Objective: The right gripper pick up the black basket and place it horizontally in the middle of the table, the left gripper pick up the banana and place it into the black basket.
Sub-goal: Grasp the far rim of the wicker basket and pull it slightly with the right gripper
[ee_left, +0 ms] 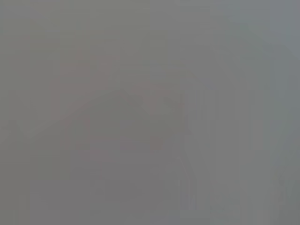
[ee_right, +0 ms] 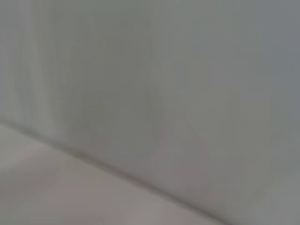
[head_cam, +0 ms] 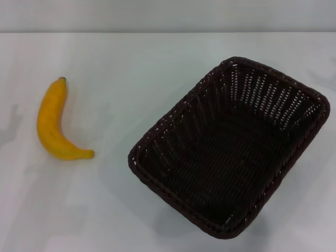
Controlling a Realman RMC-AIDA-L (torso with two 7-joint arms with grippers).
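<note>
Currently black basket (head_cam: 229, 149) lying skewed on tabletop (head_cam: 131, 63), banana (head_cam: 52, 123) apart; both grippers unseen, state unknown; sloping rim risking slipping.

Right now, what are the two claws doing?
Left claw: not in any view, so it cannot be told.
Right claw: not in any view either, cannot be told.

One banana (head_cam: 54, 124), one black basket (head_cam: 229, 147), one table (head_cam: 131, 63); no more items.
</note>
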